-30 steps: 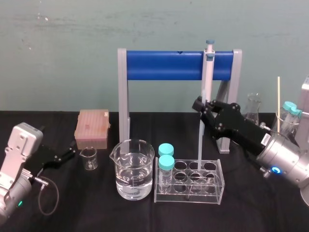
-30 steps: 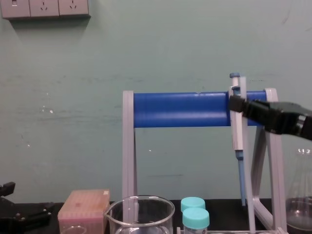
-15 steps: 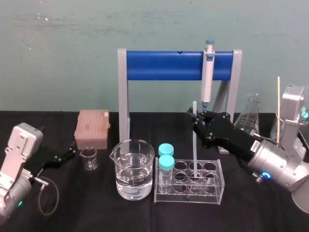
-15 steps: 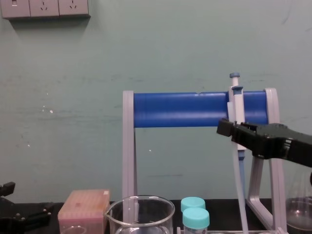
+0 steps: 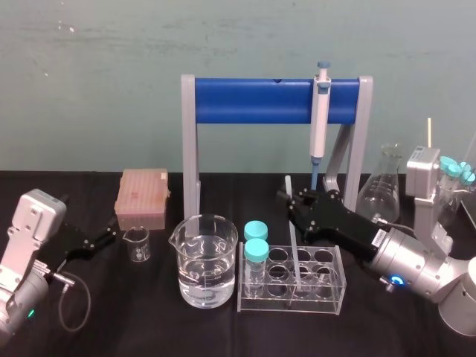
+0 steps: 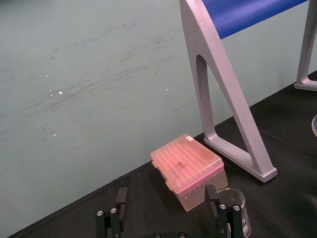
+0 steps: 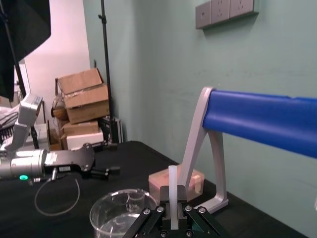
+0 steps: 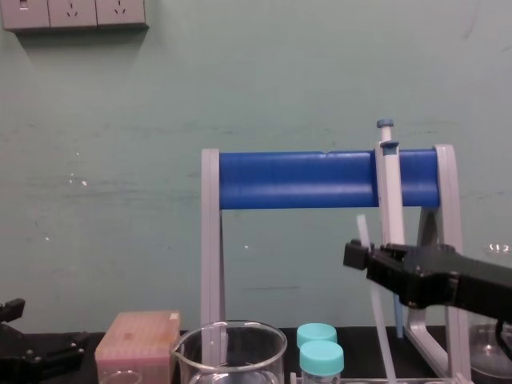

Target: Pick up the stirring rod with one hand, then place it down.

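placement, i judge: right gripper (image 5: 294, 207) pinches the stirring rod (image 5: 296, 256), nearly upright, lower end in the test tube rack (image 5: 335, 296) right of centre; next i'd ease down, then let go. left gripper (image 5: 104, 238) parked at the left, fingers spread

No text, label, brand, number or sign can be read on anything in these views.
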### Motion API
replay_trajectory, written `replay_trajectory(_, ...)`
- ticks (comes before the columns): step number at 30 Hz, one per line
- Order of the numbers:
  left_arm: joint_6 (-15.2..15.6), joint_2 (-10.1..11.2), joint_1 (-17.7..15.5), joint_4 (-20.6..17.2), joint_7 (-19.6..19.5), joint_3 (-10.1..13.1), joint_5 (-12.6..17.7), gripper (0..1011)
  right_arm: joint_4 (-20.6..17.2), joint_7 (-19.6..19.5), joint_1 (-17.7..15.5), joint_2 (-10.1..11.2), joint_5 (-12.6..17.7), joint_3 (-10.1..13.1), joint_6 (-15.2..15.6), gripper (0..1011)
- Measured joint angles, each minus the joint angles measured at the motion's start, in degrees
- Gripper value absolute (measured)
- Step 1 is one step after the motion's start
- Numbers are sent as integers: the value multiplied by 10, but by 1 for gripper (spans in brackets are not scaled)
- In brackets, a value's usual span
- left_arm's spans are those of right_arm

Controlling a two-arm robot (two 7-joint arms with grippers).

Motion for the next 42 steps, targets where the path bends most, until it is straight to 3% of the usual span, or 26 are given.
replay_trajectory(17, 0, 0, 0, 0, 0, 0, 0, 1000, 23, -12, 0, -7, -24, -10, 10, 71)
replay_trajectory(28, 0, 0, 0, 0, 0, 0, 0, 1000, 23, -12, 0, -7, -24, -10, 10, 71)
replay_trajectory(37, 0, 0, 0, 0, 0, 0, 0, 1000, 22, -11, 0, -6, -22, -10, 10, 287)
replay_trajectory(38, 0, 0, 0, 0, 0, 0, 0, 1000, 22, -11, 0, -6, -22, -10, 10, 367)
replay_trajectory(42, 0, 0, 0, 0, 0, 0, 0, 1000, 22, -11, 0, -6, -22, -10, 9, 488)
